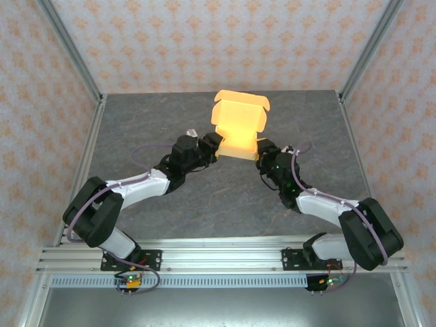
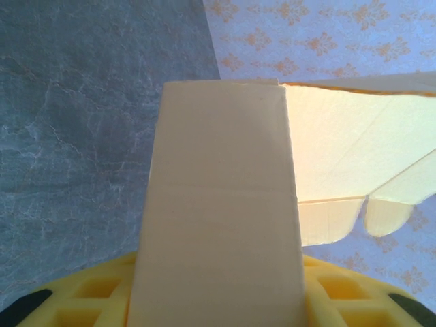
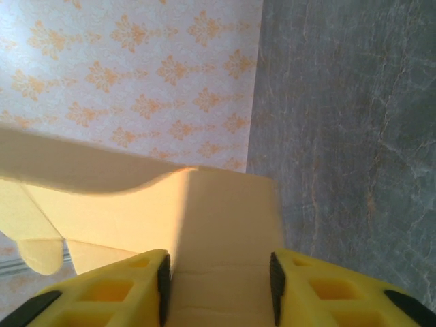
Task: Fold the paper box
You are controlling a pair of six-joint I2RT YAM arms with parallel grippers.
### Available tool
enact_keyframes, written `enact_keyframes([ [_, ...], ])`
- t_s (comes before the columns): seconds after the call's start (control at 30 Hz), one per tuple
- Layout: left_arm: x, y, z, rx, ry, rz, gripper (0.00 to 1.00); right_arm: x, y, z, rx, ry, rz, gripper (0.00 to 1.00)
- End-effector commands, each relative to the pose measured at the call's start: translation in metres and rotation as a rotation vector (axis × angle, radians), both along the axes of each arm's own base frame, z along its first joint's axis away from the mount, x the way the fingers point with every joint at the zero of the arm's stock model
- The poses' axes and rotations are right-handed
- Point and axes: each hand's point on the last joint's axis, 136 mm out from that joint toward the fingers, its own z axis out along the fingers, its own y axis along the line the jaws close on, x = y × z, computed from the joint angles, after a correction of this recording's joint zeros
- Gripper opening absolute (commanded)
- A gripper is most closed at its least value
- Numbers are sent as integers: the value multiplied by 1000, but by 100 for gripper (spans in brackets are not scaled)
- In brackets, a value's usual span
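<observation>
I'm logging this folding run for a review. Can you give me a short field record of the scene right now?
workpiece: paper box, tan cardboard, partly formed, lid flap raised open
surface: grey table
left tool: at the box's lower left corner; a panel lies over its fingers, grip unclear
right tool: at the box's lower right corner; a panel sits between its fingers, apparently clamped
fold state: not yet closed
</observation>
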Motion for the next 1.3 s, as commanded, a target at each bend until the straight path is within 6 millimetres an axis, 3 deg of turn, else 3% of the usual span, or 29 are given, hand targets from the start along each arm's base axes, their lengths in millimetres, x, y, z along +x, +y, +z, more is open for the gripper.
enact_keyframes([
  [0.0,-4,-11,12,-48,-26,-24,40,2,13,4,1,-12,59,47],
  [0.47,-6,-13,10,-87,-9,-16,40,10,19,10,49,-15,57,52],
  [0.83,-7,-14,5,-74,7,-17,43,12,19,1,35,7,55,37],
  [0.9,-8,-13,1,-67,12,-16,50,12,18,-3,20,16,49,37],
  [1.03,-14,-7,-14,4,24,-19,81,11,16,-9,-66,14,61,36],
  [1.13,-21,2,-28,75,52,-27,95,10,12,-17,-187,29,75,36],
  [1.27,-36,26,-47,210,76,-20,100,7,10,-26,-323,28,127,37],
])
